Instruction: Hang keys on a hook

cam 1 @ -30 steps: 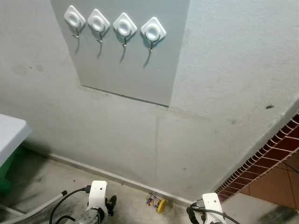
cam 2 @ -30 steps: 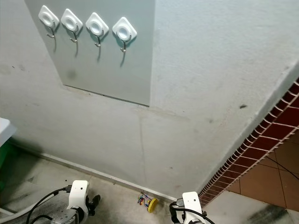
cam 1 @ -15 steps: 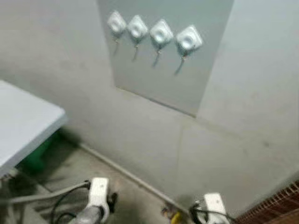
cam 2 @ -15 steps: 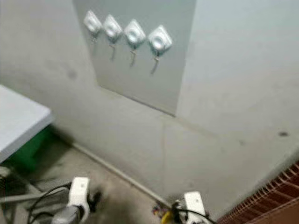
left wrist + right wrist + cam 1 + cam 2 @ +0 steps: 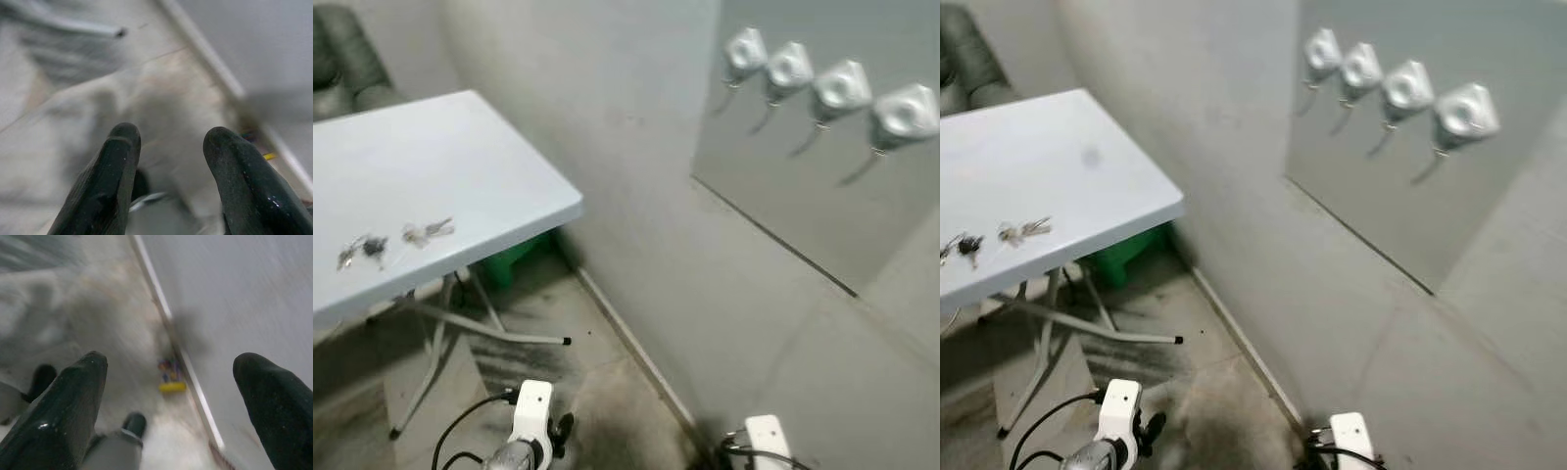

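Observation:
Two bunches of keys lie on the white folding table (image 5: 480, 157) at the left: a darker keys bunch (image 5: 360, 249) and a lighter keys bunch (image 5: 428, 231) beside it. Several white hooks (image 5: 842, 86) sit in a row on a grey panel (image 5: 773, 186) on the wall at the upper right, all bare. Both arms hang low near the floor. My left gripper (image 5: 168, 142) is open with nothing between its fingers, and its wrist (image 5: 530, 423) shows at the bottom edge. My right gripper (image 5: 171, 367) is wide open and empty over the floor by the wall.
A green bin (image 5: 514, 259) stands under the table, among its metal legs (image 5: 460, 323). A small yellow object (image 5: 171, 386) lies on the floor against the skirting (image 5: 626, 343). A dark padded seat (image 5: 342, 59) is at the far left behind the table.
The camera has swung left: the table with the keys has come into view and the hook panel has slid to the right. Both arms still hang low.

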`<state>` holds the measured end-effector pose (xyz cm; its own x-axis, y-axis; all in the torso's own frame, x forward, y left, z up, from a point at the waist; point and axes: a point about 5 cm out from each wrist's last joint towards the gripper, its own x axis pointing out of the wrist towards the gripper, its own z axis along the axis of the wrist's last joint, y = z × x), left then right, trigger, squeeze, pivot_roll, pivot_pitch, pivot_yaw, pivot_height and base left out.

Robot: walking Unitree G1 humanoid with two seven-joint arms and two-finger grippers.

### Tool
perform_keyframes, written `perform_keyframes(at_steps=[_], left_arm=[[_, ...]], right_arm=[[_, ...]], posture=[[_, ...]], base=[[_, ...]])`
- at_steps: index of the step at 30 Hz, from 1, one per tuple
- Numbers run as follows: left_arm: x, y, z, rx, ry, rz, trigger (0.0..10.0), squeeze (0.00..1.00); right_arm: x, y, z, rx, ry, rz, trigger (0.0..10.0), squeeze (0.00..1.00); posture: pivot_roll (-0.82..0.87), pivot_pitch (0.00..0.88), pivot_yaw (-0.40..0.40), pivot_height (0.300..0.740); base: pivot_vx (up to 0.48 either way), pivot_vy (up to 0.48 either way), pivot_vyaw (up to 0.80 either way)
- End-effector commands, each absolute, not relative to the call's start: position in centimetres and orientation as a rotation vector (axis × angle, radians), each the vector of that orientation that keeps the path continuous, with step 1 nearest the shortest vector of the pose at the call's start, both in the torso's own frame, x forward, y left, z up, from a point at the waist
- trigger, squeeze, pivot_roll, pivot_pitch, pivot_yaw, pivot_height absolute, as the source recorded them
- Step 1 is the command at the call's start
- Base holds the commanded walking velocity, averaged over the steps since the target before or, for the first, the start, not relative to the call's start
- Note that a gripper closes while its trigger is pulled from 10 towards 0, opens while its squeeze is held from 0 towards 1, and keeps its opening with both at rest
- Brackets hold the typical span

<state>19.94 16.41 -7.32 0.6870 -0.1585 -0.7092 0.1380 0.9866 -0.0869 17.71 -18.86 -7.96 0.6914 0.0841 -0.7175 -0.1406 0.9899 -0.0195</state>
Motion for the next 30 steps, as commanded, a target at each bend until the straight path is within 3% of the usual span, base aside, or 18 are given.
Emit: perform_keyframes(at_steps=[1,25,30], left_arm=[[20.3,16.2,-7.1,-0.031,0.785,-0.172,10.0,0.0],[21.7,15.7,-6.3,-0.064,0.732,-0.186,10.0,0.0],[23.5,15.3,-5.1,-0.085,0.656,-0.192,10.0,0.0]], right_arm=[[17.2,-18.6,-8.2,-0.07,0.813,0.14,10.0,0.0],[17.8,-18.7,-7.8,-0.067,0.775,0.129,10.0,0.0],[18.8,-18.7,-7.2,-0.025,0.716,0.114,10.0,0.0]], posture=[[0.0,0.02,-0.016,0.74],[-0.01,0.03,-0.016,0.74],[-0.01,0.042,-0.018,0.74]], base=[[0.0,0.0,0.79],[0.0,0.0,0.79],[0.0,0.0,0.48]])
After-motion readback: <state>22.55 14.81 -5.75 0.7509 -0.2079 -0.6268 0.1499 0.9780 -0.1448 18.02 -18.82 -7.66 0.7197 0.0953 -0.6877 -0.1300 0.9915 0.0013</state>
